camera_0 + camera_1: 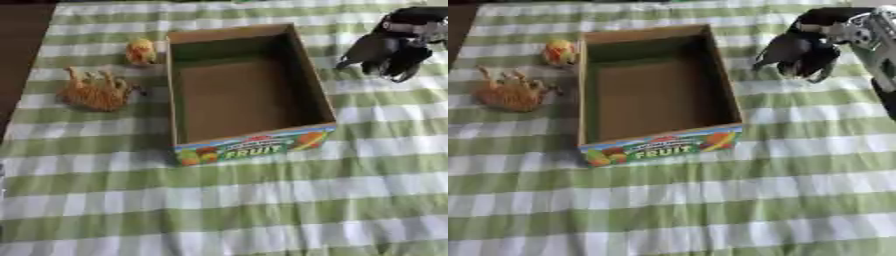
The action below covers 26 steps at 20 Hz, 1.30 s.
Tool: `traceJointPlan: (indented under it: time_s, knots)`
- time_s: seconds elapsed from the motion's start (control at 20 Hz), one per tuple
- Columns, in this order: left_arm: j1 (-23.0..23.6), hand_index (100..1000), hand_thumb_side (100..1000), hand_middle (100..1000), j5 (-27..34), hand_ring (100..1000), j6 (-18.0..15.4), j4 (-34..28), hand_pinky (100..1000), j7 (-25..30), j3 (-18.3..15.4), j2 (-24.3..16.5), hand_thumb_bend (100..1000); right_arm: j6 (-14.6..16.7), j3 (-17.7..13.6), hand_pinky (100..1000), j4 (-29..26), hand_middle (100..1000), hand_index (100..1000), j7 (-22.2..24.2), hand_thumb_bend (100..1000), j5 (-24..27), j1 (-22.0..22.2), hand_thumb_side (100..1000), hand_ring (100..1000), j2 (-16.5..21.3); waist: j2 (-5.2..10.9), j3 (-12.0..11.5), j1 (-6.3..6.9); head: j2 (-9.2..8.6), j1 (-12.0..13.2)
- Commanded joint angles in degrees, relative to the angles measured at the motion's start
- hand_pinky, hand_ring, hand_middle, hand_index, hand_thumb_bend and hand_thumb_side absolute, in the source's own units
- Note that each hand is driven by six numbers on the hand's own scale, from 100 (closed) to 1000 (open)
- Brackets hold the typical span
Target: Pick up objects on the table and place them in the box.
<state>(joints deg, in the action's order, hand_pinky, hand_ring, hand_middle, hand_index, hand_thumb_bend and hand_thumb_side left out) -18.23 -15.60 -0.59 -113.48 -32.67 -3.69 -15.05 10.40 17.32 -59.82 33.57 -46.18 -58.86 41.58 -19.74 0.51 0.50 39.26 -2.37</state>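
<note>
Box (248, 90) sits open and empty just left of my right hand (389, 52), whose fingers hang curled, holding nothing; beyond its left wall lie an orange toy animal (94, 91) and a small yellow figure (140, 51); both look light, probably stiff; I'd pinch the bodies.

Green-and-white checked tablecloth (262, 200). Brown cardboard box (241, 95), left of the black hand (389, 52), its front panel printed with coloured fruit and white "FRUIT" lettering. Farther left of the hand: orange toy (96, 90); yellow-orange toy (140, 51).
</note>
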Motion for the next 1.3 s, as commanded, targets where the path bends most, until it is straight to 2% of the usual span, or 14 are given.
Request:
traceJointPlan:
  time_s: [0.05, 0.35, 0.65, 0.95, 1.3]
  knots:
    - [-0.3, 780, 1000, 601, 0.0, 592, 0.0, -1.1, 590, 0.2, -0.1, -0.7, 100, -0.4, -0.8, 703, -3.5, 430, 494, -0.2, 100, 0.8, -2.3, 386, 730, 2.1, 1.83, 0.2, -0.33, 0.31, 0.1]
    - [-0.2, 780, 1000, 602, 0.0, 592, -0.1, -1.1, 589, 0.2, 0.0, -1.0, 100, -0.9, -0.4, 700, -9.3, 419, 488, 0.9, 100, 2.0, -5.4, 372, 725, 1.5, 2.69, 0.4, -0.62, 0.69, 0.1]
    - [-0.3, 780, 1000, 605, 0.2, 592, -0.2, -1.1, 589, 0.4, 0.2, -1.2, 100, -1.4, 1.0, 699, -12.8, 418, 488, 2.8, 100, 3.3, -9.4, 363, 722, -1.9, 3.60, 0.0, -0.84, 0.83, -0.2]
    - [-0.5, 780, 1000, 605, 0.6, 592, -0.3, -1.1, 588, 0.8, 0.5, -0.9, 100, -2.0, 2.2, 694, -13.9, 414, 492, 4.0, 100, 4.6, -11.7, 357, 715, -7.2, 4.00, -0.9, -0.88, 0.76, -0.8]
    - [-0.9, 780, 1000, 605, 0.9, 592, -0.5, -1.1, 588, 1.1, 0.8, -0.8, 100, -2.6, 3.5, 690, -12.9, 413, 493, 4.9, 100, 4.7, -12.3, 357, 709, -11.8, 3.96, -1.9, -0.84, 0.45, -1.8]
